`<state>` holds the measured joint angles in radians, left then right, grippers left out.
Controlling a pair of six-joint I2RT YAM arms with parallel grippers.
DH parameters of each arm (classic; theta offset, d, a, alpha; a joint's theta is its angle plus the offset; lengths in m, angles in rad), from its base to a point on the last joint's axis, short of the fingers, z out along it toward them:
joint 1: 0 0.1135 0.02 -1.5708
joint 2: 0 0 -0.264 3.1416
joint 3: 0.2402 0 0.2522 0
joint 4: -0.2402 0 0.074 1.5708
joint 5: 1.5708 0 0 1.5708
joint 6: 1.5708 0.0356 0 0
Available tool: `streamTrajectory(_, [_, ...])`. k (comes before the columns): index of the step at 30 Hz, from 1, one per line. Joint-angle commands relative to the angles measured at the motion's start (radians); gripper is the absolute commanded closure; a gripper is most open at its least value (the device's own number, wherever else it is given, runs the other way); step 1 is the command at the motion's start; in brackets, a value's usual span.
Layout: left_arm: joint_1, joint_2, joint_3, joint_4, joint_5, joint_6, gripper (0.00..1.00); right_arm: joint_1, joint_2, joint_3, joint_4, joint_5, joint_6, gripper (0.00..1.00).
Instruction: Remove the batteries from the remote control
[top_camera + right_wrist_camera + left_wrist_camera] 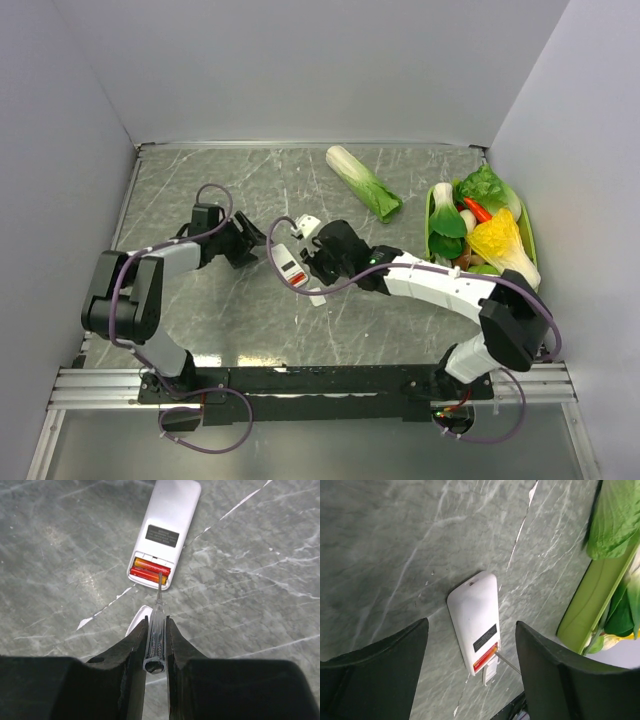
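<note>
Nearest, the right hand (156,625) is pinched tight on a clear plastic screwdriver with a thin metal shaft (154,647), which points away from the camera. Its tip reaches the open end of the flat white plastic remote control (167,505); whether it touches is hard to tell. A small white plastic cover piece (137,622) lies just beside this hand, partly hidden by its fingers.

The remote lies face down on the grey marbled bench (60,555), so its buttons are hidden. A dark label sits mid-back. In the uncovered compartment, two thin red and orange batteries (150,570) lie side by side.

On the far side of the remote, the left hand (472,630) is wide open and holds nothing. Its black fingers stand just short of the remote without touching it.

Further off lie a pale green toy cabbage (363,182) and a lime green plastic tray of toy vegetables (527,225).
</note>
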<state>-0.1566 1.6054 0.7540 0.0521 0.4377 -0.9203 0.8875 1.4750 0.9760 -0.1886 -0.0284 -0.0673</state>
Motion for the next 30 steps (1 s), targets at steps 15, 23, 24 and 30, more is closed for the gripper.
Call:
streamTrajectory(15, [-0.052, 0.083, 0.048, 0.045, -0.06, 0.046, 0.33, 0.002, 0.106, 0.158, -0.143, -0.001, 0.1, 1.0])
streamTrajectory(23, [-0.07, -0.019, -0.021, 0.051, -0.132, -0.003, 0.41, 0.001, 0.131, 0.184, -0.158, 0.016, 0.113, 1.0])
streamTrajectory(24, [-0.072, -0.036, -0.05, 0.055, -0.139, -0.011, 0.41, 0.001, 0.14, 0.185, -0.155, 0.015, 0.116, 1.0])
streamTrajectory(30, [-0.072, -0.113, -0.065, -0.015, -0.212, -0.032, 0.38, -0.001, 0.169, 0.194, -0.138, 0.012, 0.107, 1.0])
